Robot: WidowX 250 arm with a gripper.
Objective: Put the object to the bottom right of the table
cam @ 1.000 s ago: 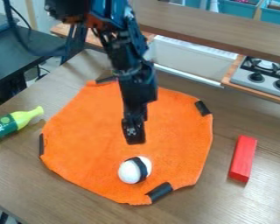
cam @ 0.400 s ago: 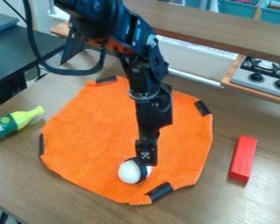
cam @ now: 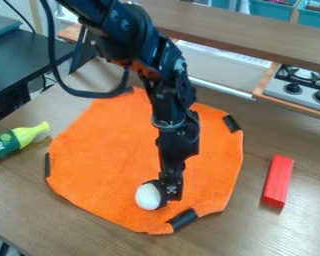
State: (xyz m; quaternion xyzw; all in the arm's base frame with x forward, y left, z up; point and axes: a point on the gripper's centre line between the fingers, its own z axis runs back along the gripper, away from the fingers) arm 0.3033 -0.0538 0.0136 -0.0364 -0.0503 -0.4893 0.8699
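Inside cloth edge point(cam: 102, 207), hand point(cam: 171, 195) beside ball point(cam: 148, 196)

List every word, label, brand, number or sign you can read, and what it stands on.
Lettering on the green label of the yellow bottle: too small to quote reliably.
White marks on the gripper: too small to read.
No other text can be made out.

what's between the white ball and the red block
The camera view shows the gripper right beside the ball, then orange cloth, then wooden tabletop.
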